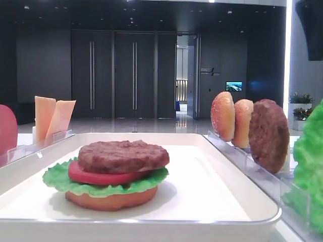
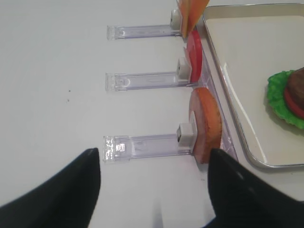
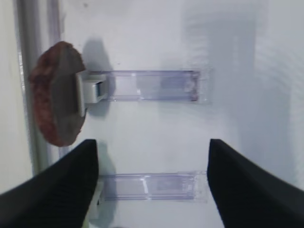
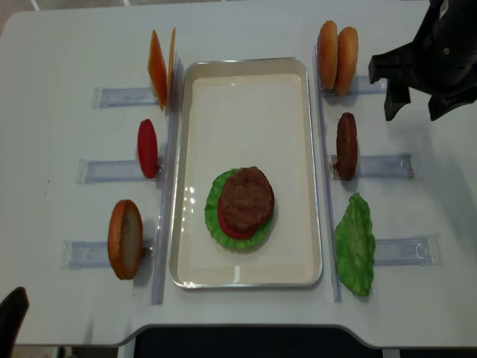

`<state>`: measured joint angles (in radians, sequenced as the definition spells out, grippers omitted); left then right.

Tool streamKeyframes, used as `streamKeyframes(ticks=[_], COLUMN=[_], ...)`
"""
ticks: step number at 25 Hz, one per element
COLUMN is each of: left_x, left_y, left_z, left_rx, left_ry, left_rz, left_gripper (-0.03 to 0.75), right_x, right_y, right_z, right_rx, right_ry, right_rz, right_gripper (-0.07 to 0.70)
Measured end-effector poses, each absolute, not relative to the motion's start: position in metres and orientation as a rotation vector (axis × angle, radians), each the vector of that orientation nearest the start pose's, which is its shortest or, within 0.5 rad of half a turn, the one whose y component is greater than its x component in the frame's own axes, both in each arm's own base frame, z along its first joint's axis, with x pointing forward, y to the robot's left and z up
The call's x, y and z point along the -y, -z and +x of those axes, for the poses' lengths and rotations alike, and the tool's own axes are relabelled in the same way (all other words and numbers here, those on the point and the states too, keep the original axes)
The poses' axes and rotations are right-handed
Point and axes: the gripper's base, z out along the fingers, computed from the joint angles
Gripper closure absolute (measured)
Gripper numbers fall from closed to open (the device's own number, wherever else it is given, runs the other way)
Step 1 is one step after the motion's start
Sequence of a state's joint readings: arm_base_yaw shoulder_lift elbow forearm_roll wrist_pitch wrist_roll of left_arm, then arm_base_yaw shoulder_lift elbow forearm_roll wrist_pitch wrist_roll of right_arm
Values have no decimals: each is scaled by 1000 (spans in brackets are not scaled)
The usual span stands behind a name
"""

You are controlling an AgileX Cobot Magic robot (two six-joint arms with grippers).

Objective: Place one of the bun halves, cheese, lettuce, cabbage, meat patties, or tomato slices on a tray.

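Observation:
On the white tray (image 4: 246, 89) lies a stack: bun half, lettuce, tomato slice, and a meat patty (image 4: 246, 198) on top. Left of the tray, cheese (image 4: 158, 63), a tomato slice (image 4: 147, 148) and a bun half (image 4: 125, 239) stand on edge. On the right stand two bun halves (image 4: 337, 48), a patty (image 4: 346, 145) and lettuce (image 4: 355, 242). My right gripper (image 4: 412, 112) hangs open and empty, right of the tray; the patty (image 3: 57, 95) lies ahead and to the left. My left gripper (image 2: 153, 151) is open and empty, well above and away from the bun half (image 2: 207, 123).
Clear plastic slotted racks (image 4: 373, 165) line both long sides of the tray and hold the foods upright. One rack (image 3: 147, 186) lies on the white table between my right gripper's fingers. The tray's raised rim (image 2: 228, 99) runs just right of the left-hand racks.

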<state>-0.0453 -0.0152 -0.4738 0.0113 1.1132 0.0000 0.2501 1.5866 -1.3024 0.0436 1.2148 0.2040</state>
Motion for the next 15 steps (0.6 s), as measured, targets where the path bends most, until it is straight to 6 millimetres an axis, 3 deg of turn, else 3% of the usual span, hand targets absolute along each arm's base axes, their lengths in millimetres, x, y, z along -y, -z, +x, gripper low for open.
streamKeyframes(ticks=[8, 15], left_x=[-1, -1], left_y=[-266, -266], left_z=[-6, -6], left_rx=[-2107, -2107], left_ry=[14, 14], left_rz=[47, 47], left_gripper=[181, 181], right_x=[-20, -15], right_y=[-287, -287], right_z=[307, 307], right_rx=[-2984, -2986], right_ry=[-73, -64], right_rz=[67, 33], right_gripper=[166, 166])
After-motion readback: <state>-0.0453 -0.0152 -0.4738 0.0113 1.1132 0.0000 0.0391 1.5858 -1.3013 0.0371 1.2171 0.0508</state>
